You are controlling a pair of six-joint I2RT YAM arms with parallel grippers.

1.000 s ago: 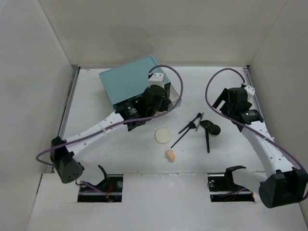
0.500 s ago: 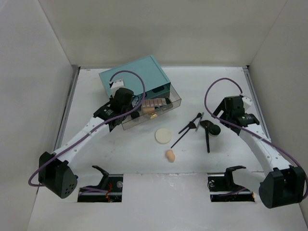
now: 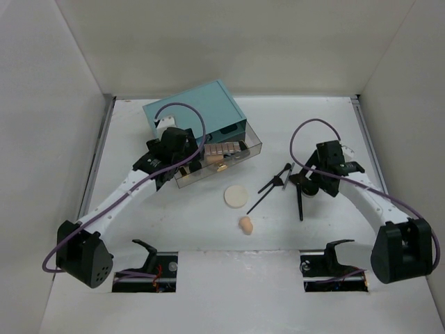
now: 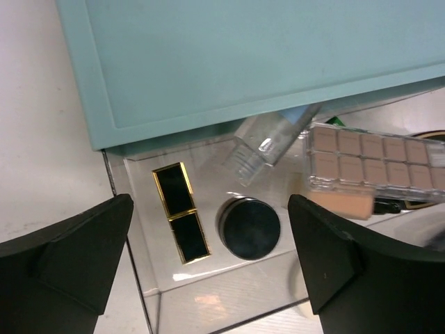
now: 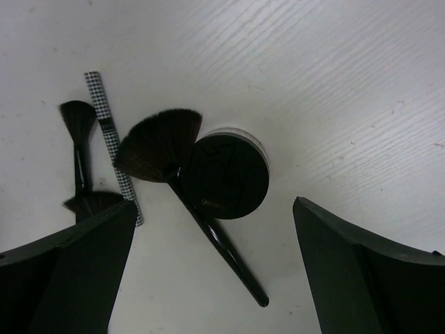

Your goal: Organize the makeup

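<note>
Makeup sits in two clusters on the bench [image 3: 334,125]. Left of centre in the overhead view, a clear drawer [image 3: 226,167] stands out from the teal box [image 3: 191,115]. The left wrist view shows inside it a black-and-gold case [image 4: 181,221], a round black jar [image 4: 249,227], a clear bottle [image 4: 268,142] lying tilted, and a tan palette [image 4: 372,156] at the right. At mid-frame on the open bench lie the cream puff [image 3: 236,197] and, just below it, the peach sponge [image 3: 246,224]. Right of these, a round black compact [image 5: 228,175] has a fan brush [image 5: 161,145] lying against its left edge, with a checked pencil [image 5: 110,136] and a small brush [image 5: 78,129] further left. The left tool [image 4: 208,268] hangs over the drawer, jaws spread wide, holding nothing. The right tool [image 5: 215,268] hovers above the compact, jaws fully apart, also empty.
</note>
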